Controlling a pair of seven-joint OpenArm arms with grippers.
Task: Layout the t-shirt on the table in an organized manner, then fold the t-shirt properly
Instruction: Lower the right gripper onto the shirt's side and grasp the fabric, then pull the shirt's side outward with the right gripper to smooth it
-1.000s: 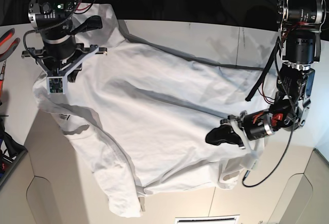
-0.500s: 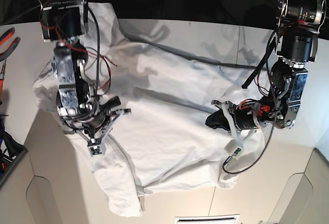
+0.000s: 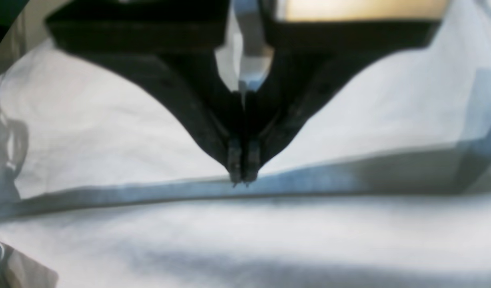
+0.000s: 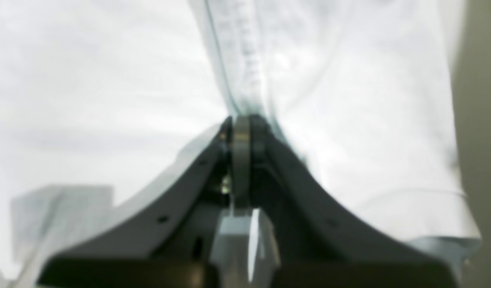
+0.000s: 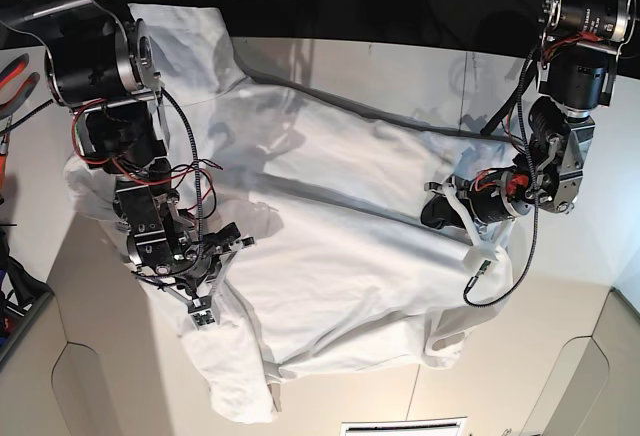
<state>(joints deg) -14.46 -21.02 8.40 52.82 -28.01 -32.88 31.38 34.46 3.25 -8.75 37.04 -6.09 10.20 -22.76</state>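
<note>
White t-shirt (image 5: 330,246) lies diagonally on the table (image 5: 420,76), between 2 clenched claws: right claw (image 5: 238,234) pinches fabric mid-left, left claw (image 5: 432,214) is shut empty at a ridge mid-right.

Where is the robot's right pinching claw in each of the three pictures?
Base view: the black right gripper sits left of middle, shut on the wrinkled white cotton t-shirt.
Right wrist view: right gripper at centre, pinching a raised fold of fabric.
Left wrist view: not in it; only the left gripper shows.
Shared landmark: the t-shirt fills every view.
</note>
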